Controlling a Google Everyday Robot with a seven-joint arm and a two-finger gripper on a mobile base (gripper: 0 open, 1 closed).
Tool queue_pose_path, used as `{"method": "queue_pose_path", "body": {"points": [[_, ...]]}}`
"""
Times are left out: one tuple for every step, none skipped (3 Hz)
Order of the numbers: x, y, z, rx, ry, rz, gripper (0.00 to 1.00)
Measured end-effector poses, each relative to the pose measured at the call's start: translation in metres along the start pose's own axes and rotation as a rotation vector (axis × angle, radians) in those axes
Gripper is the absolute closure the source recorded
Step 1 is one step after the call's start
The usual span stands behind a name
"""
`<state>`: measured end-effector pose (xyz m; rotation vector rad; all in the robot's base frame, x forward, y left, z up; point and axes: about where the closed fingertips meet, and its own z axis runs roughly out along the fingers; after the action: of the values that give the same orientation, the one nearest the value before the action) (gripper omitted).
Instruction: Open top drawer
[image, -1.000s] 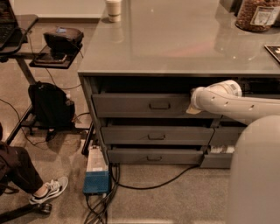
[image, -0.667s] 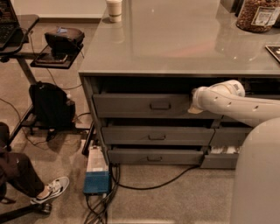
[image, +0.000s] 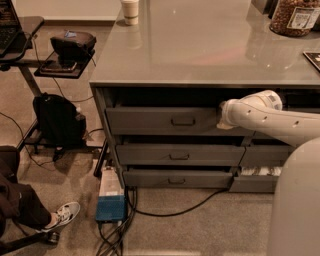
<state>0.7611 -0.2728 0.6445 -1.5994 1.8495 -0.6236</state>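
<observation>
Three stacked drawers (image: 180, 155), one cup (image: 131, 10), one jar (image: 295, 17), one hand (image: 220, 120) at top drawer (image: 150, 121)

The white arm (image: 272, 118) reaches in nearly level from the right — its claw (image: 220, 118) at the leftmost tip.

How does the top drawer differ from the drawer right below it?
The top drawer has a taller front than the middle drawer. The gripper is at the top drawer's right end, while nothing is near the middle drawer. The arm hides the top drawer's right end; the middle drawer's front shows whole. Both are grey, each with a small central handle.
</observation>
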Motion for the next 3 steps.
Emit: {"method": "queue_pose_path", "body": {"points": [[0.0, 0.0, 0.0001, 0.0, 0.0, 0.0, 1.0], [-0.002, -0.0012, 0.0025, -0.011, 0.007, -0.007, 1.0], [-0.0048, 0.0031, -0.0002, -0.032, 0.007, -0.037, 1.0]]}}
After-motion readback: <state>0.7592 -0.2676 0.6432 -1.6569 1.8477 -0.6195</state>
